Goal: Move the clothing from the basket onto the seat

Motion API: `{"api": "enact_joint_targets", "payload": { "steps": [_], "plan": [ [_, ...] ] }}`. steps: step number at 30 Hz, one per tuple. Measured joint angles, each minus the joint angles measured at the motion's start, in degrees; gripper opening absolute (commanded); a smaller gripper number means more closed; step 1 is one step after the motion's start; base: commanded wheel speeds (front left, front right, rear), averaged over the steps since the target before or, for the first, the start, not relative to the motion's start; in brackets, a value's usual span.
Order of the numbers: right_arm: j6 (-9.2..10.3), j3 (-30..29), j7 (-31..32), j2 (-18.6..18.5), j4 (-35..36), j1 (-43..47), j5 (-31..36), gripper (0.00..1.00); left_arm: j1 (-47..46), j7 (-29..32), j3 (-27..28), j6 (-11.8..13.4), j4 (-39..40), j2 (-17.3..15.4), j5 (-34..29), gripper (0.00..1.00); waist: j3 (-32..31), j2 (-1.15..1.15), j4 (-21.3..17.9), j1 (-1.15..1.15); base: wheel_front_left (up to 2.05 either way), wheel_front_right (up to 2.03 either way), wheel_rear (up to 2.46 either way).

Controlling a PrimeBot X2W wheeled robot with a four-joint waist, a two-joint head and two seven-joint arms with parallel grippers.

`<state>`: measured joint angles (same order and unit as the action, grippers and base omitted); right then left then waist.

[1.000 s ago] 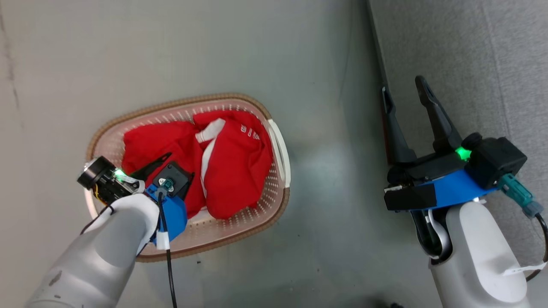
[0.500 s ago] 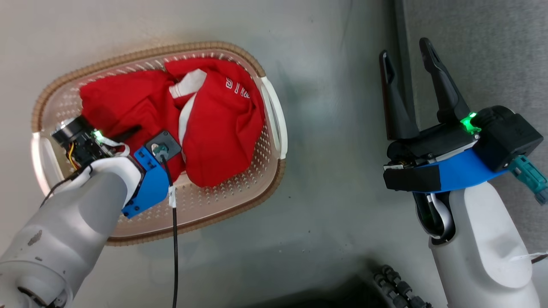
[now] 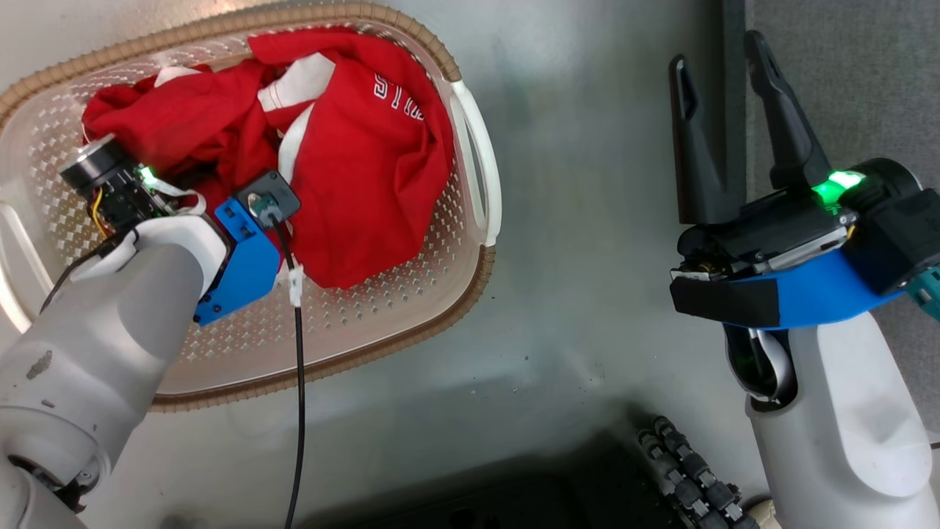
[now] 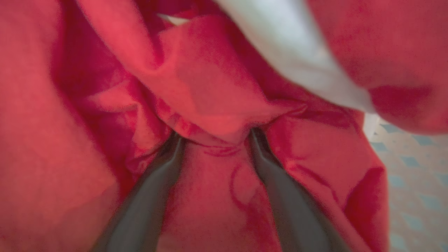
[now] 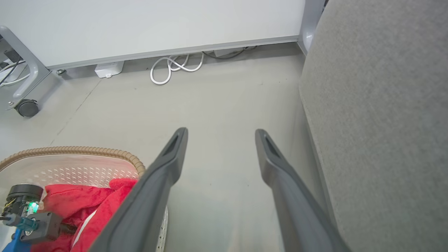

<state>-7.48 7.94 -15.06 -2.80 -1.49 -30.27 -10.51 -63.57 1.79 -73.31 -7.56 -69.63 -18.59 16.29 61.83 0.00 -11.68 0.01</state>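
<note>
The clothing [image 3: 367,169] is a heap of bright red fabric with white stripes and white lettering, lying in the cream perforated basket [image 3: 382,294] with its brown rim. My left gripper [image 4: 213,134] is open, its tips pushed into a red fold [image 4: 210,87] that bulges between them. In the head view that gripper's fingers are hidden under its wrist. My right gripper [image 3: 718,51] hangs open and empty over the floor, beside the edge of the grey seat [image 3: 844,73]. The right wrist view shows the right gripper [image 5: 220,132], the seat [image 5: 378,122], the basket [image 5: 87,151] and the clothing [image 5: 91,199].
Grey floor lies between basket and seat. A black cable [image 3: 297,382] hangs from my left wrist over the basket's near rim. My dark base [image 3: 683,470] shows at the bottom. By the far wall lie white cables [image 5: 175,66], a white box [image 5: 108,69] and a caster [image 5: 26,106].
The head camera has dipped closer, so the basket fills more of the upper left. My left gripper has sunk deeper into the red fabric. Both grippers stay open.
</note>
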Motion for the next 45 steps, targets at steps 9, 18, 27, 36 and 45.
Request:
{"api": "enact_joint_targets", "payload": {
  "steps": [9,18,27,36,45],
  "plan": [
    [0.0,-0.9,0.0,0.0,0.3,0.1,0.8,1.0,-1.7,2.6,0.0,-0.1,-1.0,2.2,2.0,0.0,1.3,0.0,0.4,-0.01,0.0,0.0,0.0],
    [0.0,-1.4,0.0,0.0,-0.1,0.0,1.2,1.0,-1.7,2.6,0.0,-0.1,-1.3,3.0,2.1,0.0,0.5,0.0,1.0,0.0,0.0,0.0,0.0],
    [0.0,-1.5,0.0,0.0,-1.0,-0.1,1.4,1.0,-0.8,0.3,0.0,0.0,-2.1,4.1,4.2,0.0,-1.9,0.0,1.7,-0.01,0.0,0.0,0.0],
    [0.0,-1.9,0.0,0.0,-2.3,0.0,1.9,1.0,0.1,-4.6,0.0,0.0,-2.2,6.1,4.1,0.0,-6.4,0.0,3.2,0.0,0.0,0.0,0.0],
    [0.0,-2.5,0.0,0.0,-4.0,0.7,3.3,1.0,1.6,-10.6,0.0,0.0,-2.5,8.4,6.0,0.0,-13.0,0.0,5.8,0.0,0.0,0.0,0.0]
  ]
}}
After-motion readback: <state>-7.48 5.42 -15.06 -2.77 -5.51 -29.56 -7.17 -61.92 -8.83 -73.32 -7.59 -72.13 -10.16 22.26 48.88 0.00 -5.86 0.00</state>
